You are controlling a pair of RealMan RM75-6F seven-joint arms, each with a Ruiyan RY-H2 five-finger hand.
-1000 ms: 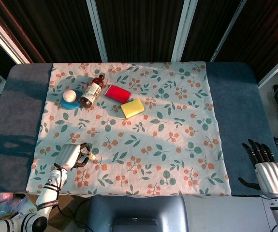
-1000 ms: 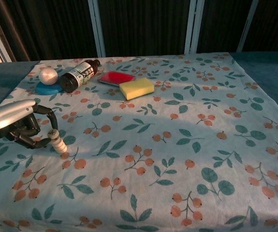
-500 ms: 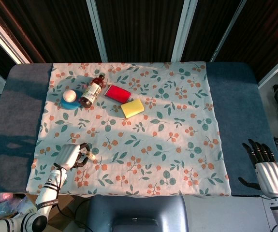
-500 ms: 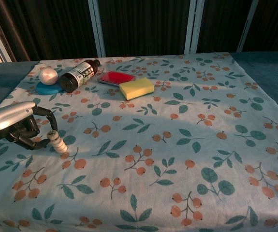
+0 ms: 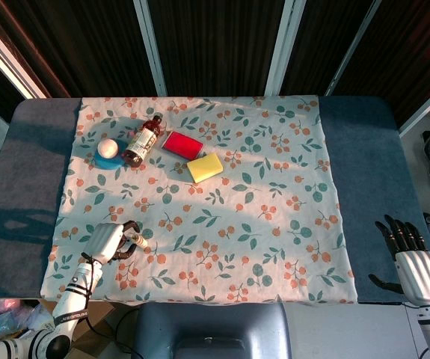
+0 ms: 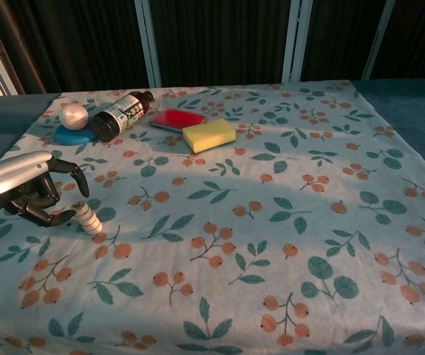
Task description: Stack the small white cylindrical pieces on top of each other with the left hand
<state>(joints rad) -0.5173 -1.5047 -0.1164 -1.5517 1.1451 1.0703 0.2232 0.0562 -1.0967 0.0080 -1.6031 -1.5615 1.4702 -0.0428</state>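
At the near left corner of the cloth (image 6: pixel 271 244), my left hand (image 6: pixel 21 194) sits low over the desk (image 5: pixel 364 142), its dark fingers (image 6: pixel 70 174) spread apart and curved around nothing. Just right of it the stack (image 6: pixel 89 218) of white pieces leans a little to the left; the lower fingertip looks close to it, though I cannot tell whether it touches. From the head view the same stack (image 5: pixel 139 241) shows as a pale stub beside the left hand (image 5: pixel 107 241).

My right hand (image 5: pixel 413 263) hangs off the near right edge of the desk, fingers straight and apart, holding nothing.

Far left on the cloth lie a bottle (image 6: pixel 120 115) on its side, a ball (image 6: pixel 73 115) on a blue disc (image 6: pixel 74 135), and to their right a red pad (image 6: pixel 177 119) touching a yellow sponge (image 6: pixel 208 134).
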